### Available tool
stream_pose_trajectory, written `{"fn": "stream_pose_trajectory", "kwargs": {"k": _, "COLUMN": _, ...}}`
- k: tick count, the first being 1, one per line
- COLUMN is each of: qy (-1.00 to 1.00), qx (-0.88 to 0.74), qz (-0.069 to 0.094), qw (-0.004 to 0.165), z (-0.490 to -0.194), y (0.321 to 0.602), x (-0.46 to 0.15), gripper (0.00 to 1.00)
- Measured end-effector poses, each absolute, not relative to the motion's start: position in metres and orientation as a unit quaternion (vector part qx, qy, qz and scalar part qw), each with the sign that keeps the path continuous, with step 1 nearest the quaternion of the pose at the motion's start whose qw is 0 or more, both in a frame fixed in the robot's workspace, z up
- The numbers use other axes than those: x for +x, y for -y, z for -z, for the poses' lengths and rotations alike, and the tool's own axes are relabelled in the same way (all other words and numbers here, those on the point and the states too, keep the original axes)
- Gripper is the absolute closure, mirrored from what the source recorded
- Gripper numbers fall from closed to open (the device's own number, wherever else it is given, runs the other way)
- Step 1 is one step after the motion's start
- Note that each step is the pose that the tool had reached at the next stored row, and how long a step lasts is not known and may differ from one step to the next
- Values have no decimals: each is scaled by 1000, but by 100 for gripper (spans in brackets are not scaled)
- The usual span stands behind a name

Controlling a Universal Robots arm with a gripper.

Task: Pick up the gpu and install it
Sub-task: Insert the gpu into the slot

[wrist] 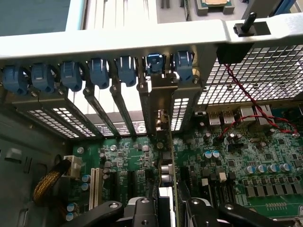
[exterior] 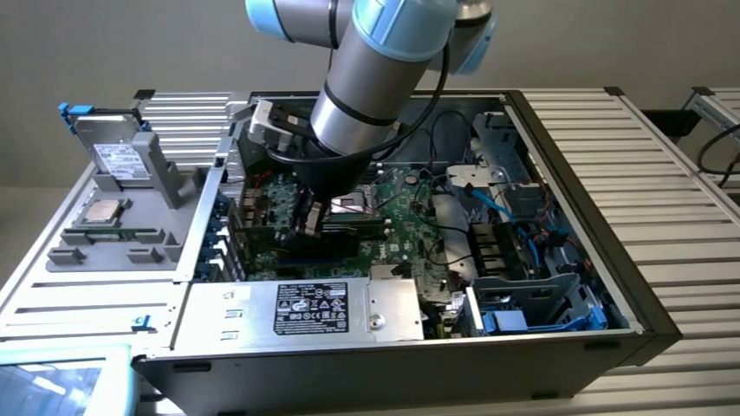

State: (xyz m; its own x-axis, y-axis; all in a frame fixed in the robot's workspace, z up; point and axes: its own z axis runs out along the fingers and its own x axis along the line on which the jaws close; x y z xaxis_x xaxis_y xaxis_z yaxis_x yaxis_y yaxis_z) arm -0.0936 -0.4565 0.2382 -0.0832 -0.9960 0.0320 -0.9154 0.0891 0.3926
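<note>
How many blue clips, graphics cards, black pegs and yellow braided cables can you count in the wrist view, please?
Blue clips: 7
Graphics card: 1
Black peg: 1
Yellow braided cable: 1
Total: 10

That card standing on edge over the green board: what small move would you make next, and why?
Probably a gentle press straight down. The gripper holds the gpu upright above the motherboard, its metal bracket already lined up with the blue clips, though I cannot tell whether it is seated.
</note>
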Motion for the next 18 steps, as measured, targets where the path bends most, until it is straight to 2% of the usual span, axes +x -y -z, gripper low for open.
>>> {"fn": "stream_pose_trajectory", "kwargs": {"k": 18, "qy": 716, "qx": 669, "qz": 137, "qw": 148, "z": -238, "y": 455, "x": -92, "gripper": 72}}
